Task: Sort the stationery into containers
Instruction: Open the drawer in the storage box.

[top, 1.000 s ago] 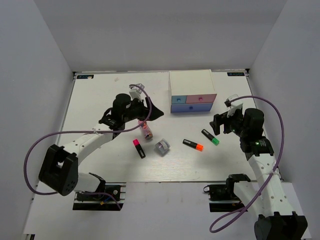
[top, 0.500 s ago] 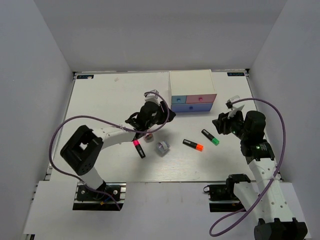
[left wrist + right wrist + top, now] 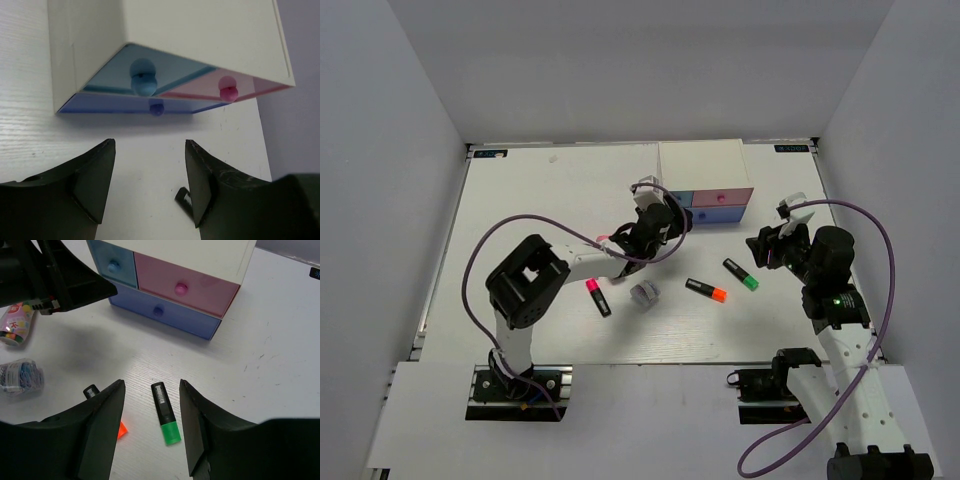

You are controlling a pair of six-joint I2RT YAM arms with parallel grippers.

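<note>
- One organiser [image 3: 705, 170] stood at the table's [image 3: 520, 200] far edge, with three drawers [image 3: 135, 75].
- Three lay in front of it: pink marker [image 3: 597, 297], orange marker [image 3: 706, 290], green marker [image 3: 741, 274]. The barrel print was unreadable.
- One cylinder [image 3: 15, 327] bore a label, possibly cartoons.
- One block [image 3: 643, 293].
- Left gripper [image 3: 148, 145] gaped empty before the drawers.
- Right gripper [image 3: 150, 385] gaped empty above the green marker.

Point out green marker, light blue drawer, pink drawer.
green marker [image 3: 164, 410], right wrist view, black barrel.
light blue drawer [image 3: 143, 83], left wrist view, its knob.
pink drawer [image 3: 181, 288], right wrist view, its knob.
</note>
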